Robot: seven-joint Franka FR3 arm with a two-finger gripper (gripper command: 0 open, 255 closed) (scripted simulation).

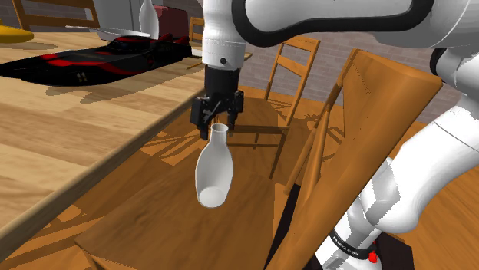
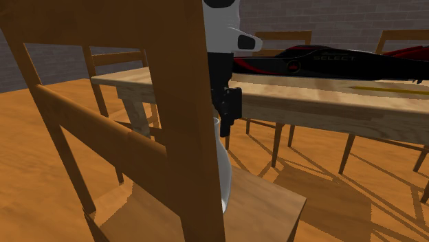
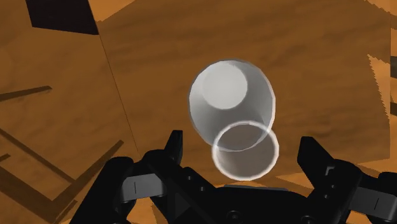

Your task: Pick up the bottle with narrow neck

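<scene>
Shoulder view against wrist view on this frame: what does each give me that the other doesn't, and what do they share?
Shoulder view: the arm, the table carrying a black-and-red object, and a chair beyond. Wrist view: straight down into the mouth of the bottle, with a gap between its rim and each finger. Shared: the open gripper straddling the white bottle's neck, over a wooden seat.
</scene>
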